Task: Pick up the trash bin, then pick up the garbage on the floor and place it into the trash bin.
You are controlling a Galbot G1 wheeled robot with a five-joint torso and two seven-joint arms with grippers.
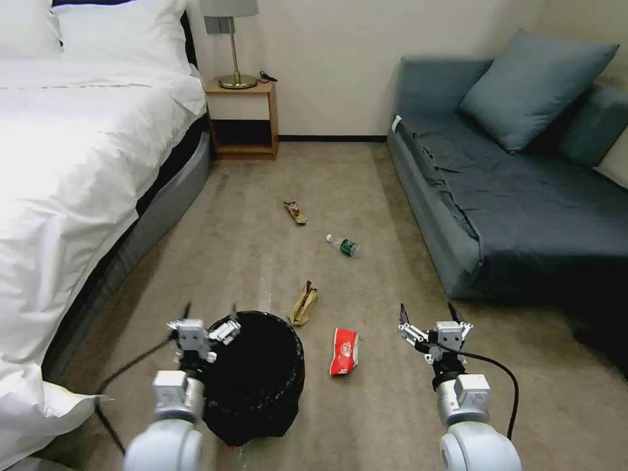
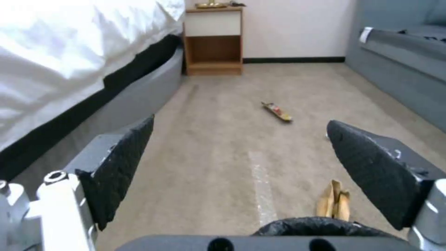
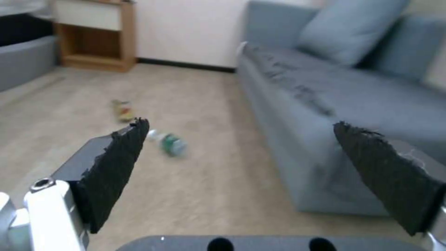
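The round black trash bin [image 1: 256, 376], lined with a crinkly bag, stands on the beige floor [image 1: 275, 261] right in front of me. My left gripper [image 1: 209, 311] hovers open over its left rim; the bin's edge [image 2: 316, 225] shows below the pads. My right gripper [image 1: 428, 311] hangs open to the right, above bare carpet. Garbage lies ahead: a red-and-white packet [image 1: 344, 351] beside the bin, a tan wrapper [image 1: 303, 303] [image 2: 334, 204], a small bottle [image 1: 343, 246] [image 3: 168, 143] and a brown-yellow wrapper [image 1: 296, 212] [image 2: 277, 111] [image 3: 122, 110] farther off.
A white bed [image 1: 78, 163] runs along the left, a grey-blue sofa [image 1: 517, 196] with cushions along the right. A wooden nightstand [image 1: 242, 118] with a lamp stands against the far wall. Open carpet runs between bed and sofa.
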